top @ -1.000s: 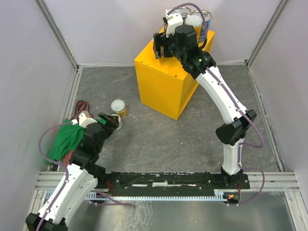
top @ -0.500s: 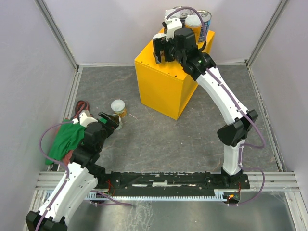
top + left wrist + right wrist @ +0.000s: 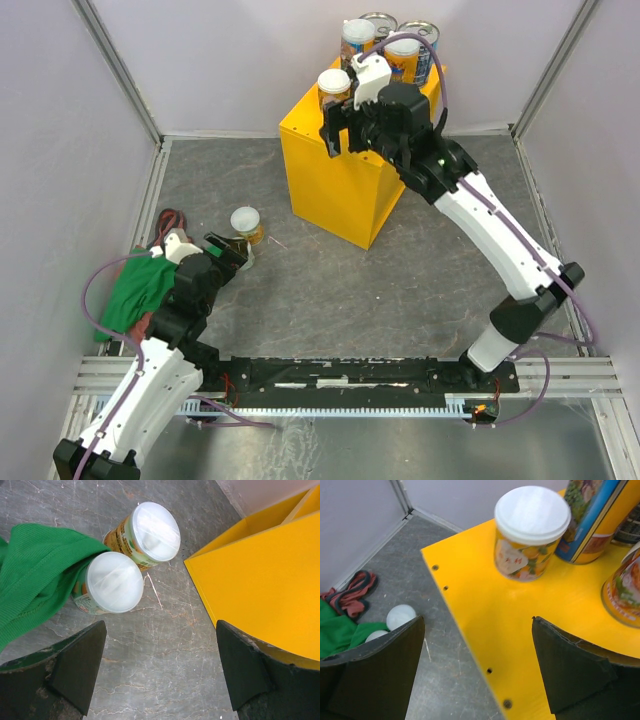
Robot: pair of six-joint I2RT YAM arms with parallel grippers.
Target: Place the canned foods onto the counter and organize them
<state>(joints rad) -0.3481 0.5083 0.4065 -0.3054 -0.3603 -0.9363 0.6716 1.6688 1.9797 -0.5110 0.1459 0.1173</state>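
There's the short pale-lidded can [image 3: 532,530], upright near a corner of the bright yellow box counter [image 3: 485,625]. The right gripper [image 3: 475,650] hangs wide open before it, empty, and a careless swing could knock it off. On the grey floor [image 3: 165,630], two more lidded cans [image 3: 150,535] sit below the left gripper [image 3: 160,670], which is also wide and empty. The green cloth [image 3: 35,575] laps one can and might snag. The tall cans [image 3: 592,515] behind are cut off.
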